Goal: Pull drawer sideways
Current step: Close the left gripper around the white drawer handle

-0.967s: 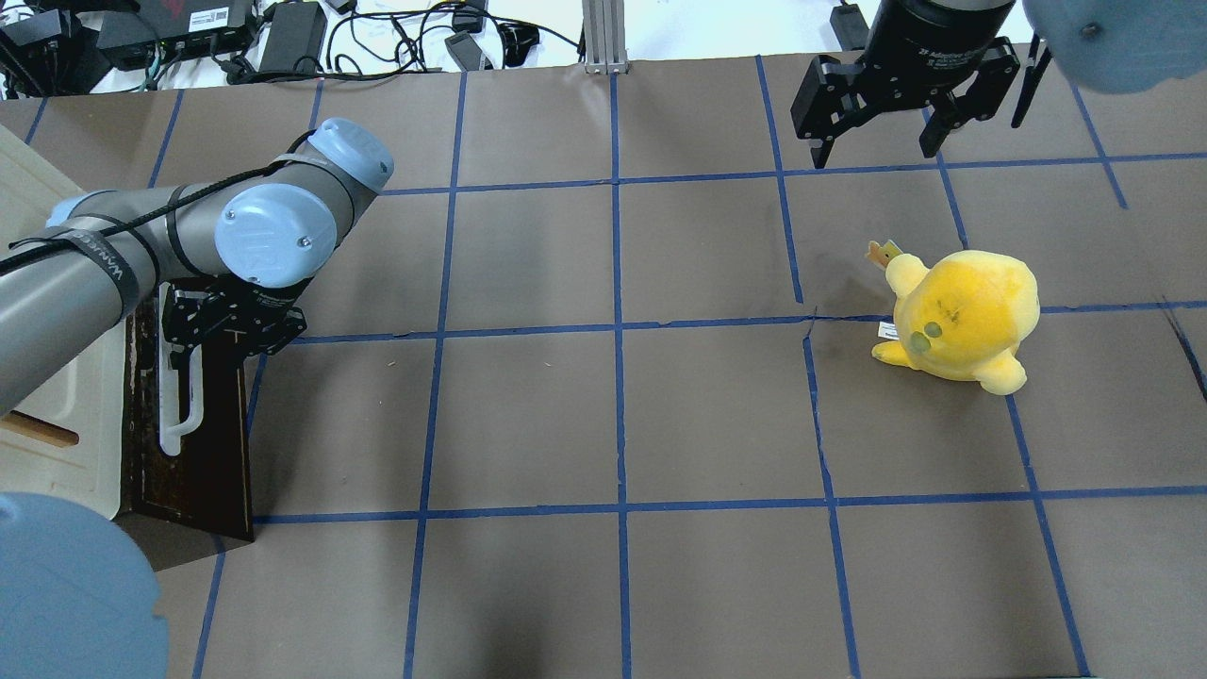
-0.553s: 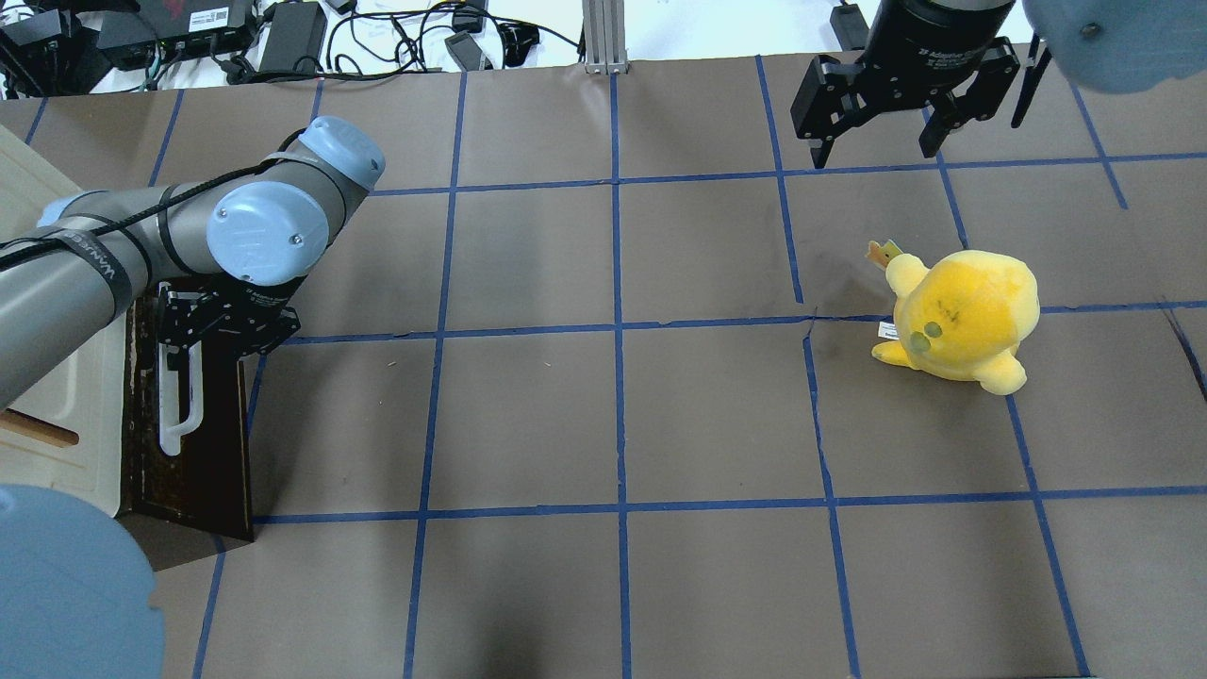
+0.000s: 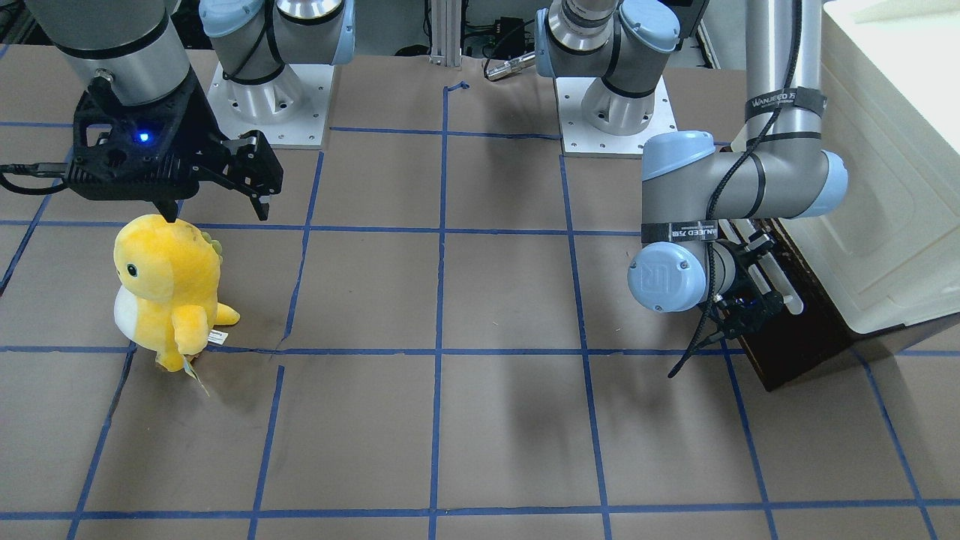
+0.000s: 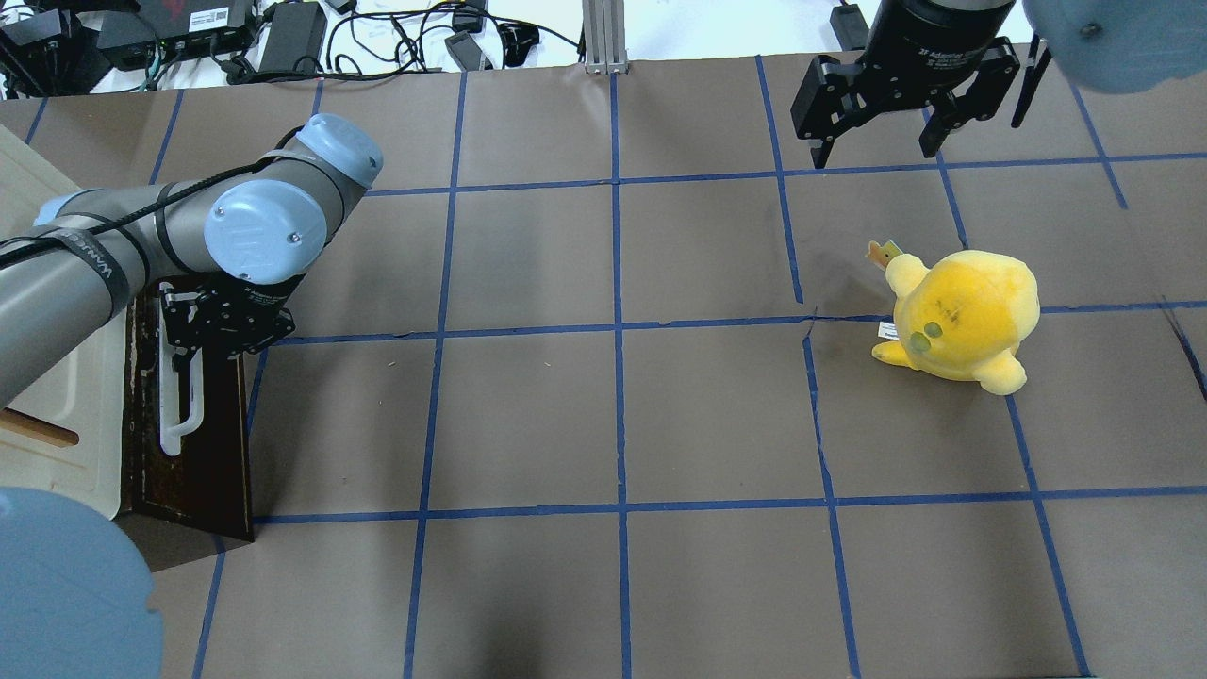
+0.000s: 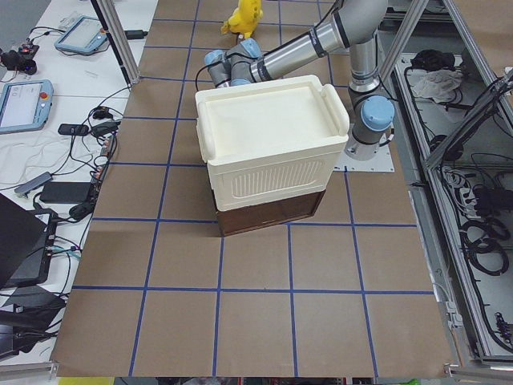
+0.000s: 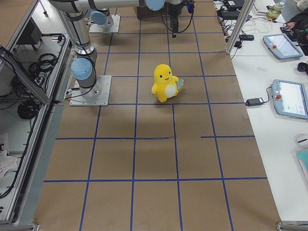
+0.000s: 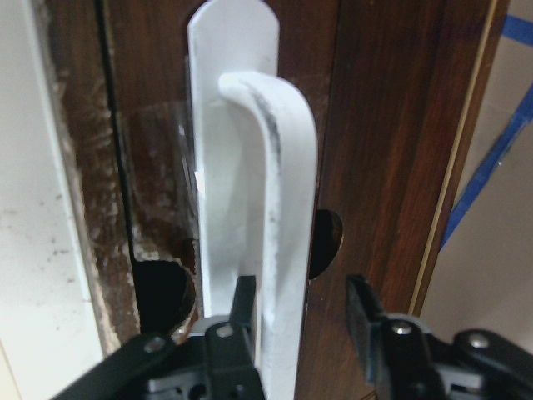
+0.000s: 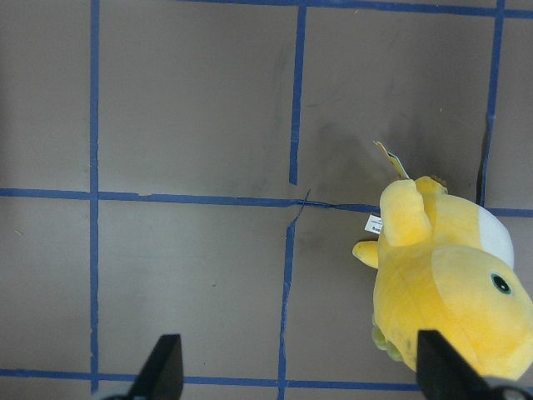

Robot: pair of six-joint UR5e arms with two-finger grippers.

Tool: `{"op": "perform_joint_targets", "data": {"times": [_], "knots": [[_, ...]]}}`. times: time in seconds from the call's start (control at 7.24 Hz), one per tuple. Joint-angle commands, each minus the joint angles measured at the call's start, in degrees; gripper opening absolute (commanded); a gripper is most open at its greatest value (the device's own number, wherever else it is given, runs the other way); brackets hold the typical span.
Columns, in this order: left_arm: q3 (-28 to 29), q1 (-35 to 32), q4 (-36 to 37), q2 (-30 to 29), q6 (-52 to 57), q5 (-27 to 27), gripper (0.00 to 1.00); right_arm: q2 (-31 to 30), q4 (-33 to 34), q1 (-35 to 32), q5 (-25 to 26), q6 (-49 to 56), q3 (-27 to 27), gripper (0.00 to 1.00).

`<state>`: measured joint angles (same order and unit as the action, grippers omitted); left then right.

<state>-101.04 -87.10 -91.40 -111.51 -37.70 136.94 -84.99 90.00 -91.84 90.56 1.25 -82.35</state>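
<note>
Drawer point(image 4: 203, 443) front faces table centre; handle point(image 4: 170, 405) runs front-to-back.

Brown table point(image 4: 528, 424) w/ blue grid point(image 4: 618, 327)

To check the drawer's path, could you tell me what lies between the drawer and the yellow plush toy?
Only bare table crossed by blue tape lines separates the drawer from the yellow plush toy; the overhead view shows it.
</note>
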Motion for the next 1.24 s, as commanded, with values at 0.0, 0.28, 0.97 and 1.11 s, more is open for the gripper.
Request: {"op": "perform_joint_targets", "data": {"times": [0.0, 0.28, 0.97, 1.11], "knots": [[-0.03, 0.00, -0.10, 0.33, 0.09, 0.17, 0.29, 0.00, 0.00, 0.00, -0.04, -0.02, 0.00, 1.00], [0.31, 0.00, -0.53, 0.42, 0.09, 0.17, 0.19, 0.00, 0.00, 0.00, -0.04, -0.02, 0.00, 1.00], [0.76, -0.17, -1.59, 0.16, -0.18, 0.09, 0.00, 0.00, 0.00, 0.00, 0.05, -0.02, 0.00, 1.00], [0.76, -0.26, -1.59, -0.02, -0.26, 0.09, 0.00, 0.00, 0.00, 0.00, -0.04, -0.02, 0.00, 1.00]]}}
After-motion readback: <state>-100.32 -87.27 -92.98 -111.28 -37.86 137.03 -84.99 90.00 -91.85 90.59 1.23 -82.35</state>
